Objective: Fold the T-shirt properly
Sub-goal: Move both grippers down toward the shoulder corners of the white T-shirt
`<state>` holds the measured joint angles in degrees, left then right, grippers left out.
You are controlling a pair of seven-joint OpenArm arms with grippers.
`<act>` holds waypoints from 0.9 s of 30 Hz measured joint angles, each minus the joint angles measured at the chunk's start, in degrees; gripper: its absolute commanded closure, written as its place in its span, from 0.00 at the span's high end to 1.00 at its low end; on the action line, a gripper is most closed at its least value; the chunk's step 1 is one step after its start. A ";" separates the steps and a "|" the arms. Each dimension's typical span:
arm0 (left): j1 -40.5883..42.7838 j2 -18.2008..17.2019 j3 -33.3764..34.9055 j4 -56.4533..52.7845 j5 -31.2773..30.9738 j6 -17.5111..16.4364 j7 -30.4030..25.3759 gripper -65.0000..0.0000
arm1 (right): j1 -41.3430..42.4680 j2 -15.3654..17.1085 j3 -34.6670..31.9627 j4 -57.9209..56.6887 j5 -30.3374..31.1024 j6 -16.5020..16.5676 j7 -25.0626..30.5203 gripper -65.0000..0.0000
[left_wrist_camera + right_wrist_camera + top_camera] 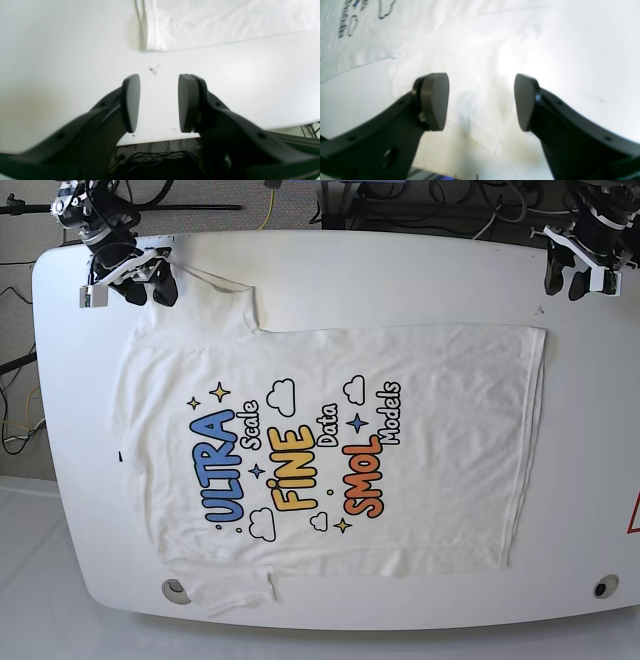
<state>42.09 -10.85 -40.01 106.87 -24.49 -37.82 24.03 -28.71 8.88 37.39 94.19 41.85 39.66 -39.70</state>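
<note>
Base view: the T-shirt (330, 460) is seen spread print-up on the white table (400, 270), both hands spread and empty, the right hand (128, 278) at a sleeve, the left hand (578, 275) beyond the hem corner, where a thin pinch could be missed near the table edge.

Bright, even overhead light. Wrist views are overexposed: the tabletop (237, 75) beyond the left tool (158, 103) glares, and the T-shirt (495, 50) past the right tool (481, 102) is blown out and soft. Base view is sharp, with faint shadows and edges bowed.
</note>
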 measured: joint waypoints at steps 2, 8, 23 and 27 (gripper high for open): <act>0.11 -0.02 0.00 0.04 0.02 0.00 0.22 0.34 | 0.22 0.02 -0.04 -0.50 -0.02 -0.15 0.02 0.60; 0.31 0.02 -0.90 0.13 0.24 0.09 0.87 0.34 | 2.27 -0.31 -2.14 -3.28 0.44 0.04 -0.90 0.60; -0.37 -0.02 -1.66 -0.13 -0.02 -0.39 0.87 0.35 | 5.97 -0.63 -3.10 -7.02 -2.56 0.90 2.16 0.60; -1.22 0.02 -2.80 -1.01 -0.04 -0.42 2.34 0.36 | 5.92 -0.59 -3.28 -7.69 -1.90 0.92 2.38 0.60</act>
<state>40.86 -10.83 -42.81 105.86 -24.53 -38.24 26.37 -22.79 8.29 34.11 86.50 39.94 40.58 -37.32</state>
